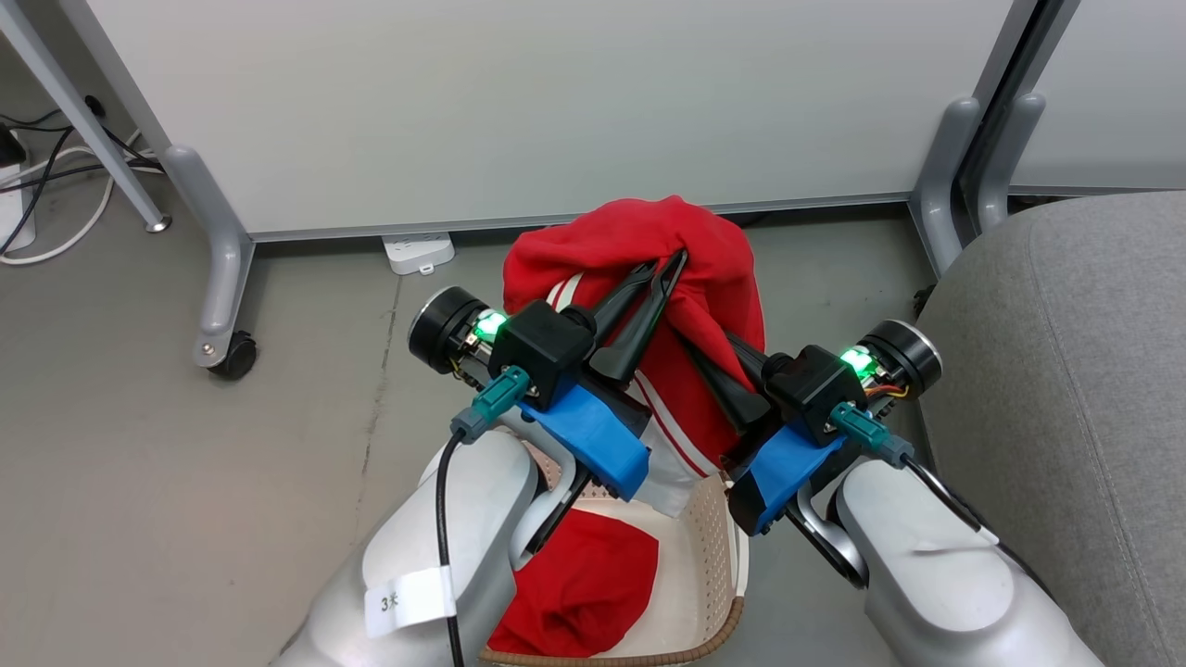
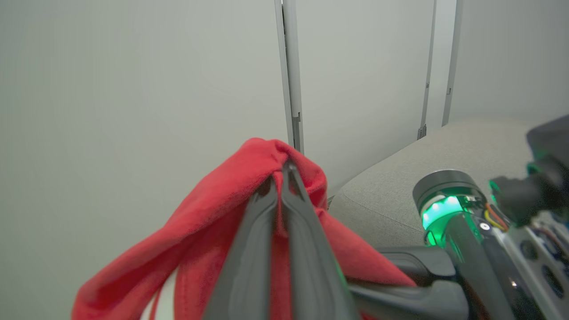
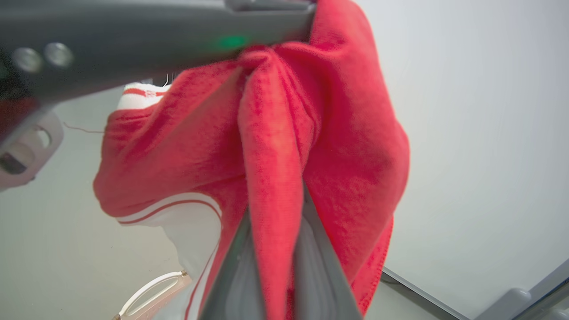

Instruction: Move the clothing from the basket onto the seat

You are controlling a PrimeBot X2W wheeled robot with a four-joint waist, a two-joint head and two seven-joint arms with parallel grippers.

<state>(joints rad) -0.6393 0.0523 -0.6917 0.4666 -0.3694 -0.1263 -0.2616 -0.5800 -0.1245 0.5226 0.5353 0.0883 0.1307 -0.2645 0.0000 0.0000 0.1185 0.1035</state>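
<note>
We hold one red garment lifted above the basket, with the left gripper and right gripper both pinched tight on it (a second garment lies inside). Next comes a swing right over the grey seat.

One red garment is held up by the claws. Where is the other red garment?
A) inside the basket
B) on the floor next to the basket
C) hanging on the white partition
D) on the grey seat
A: the head view shows the second garment lying inside the basket, below the lifted garment that the left claw and the right claw both grip.
</note>
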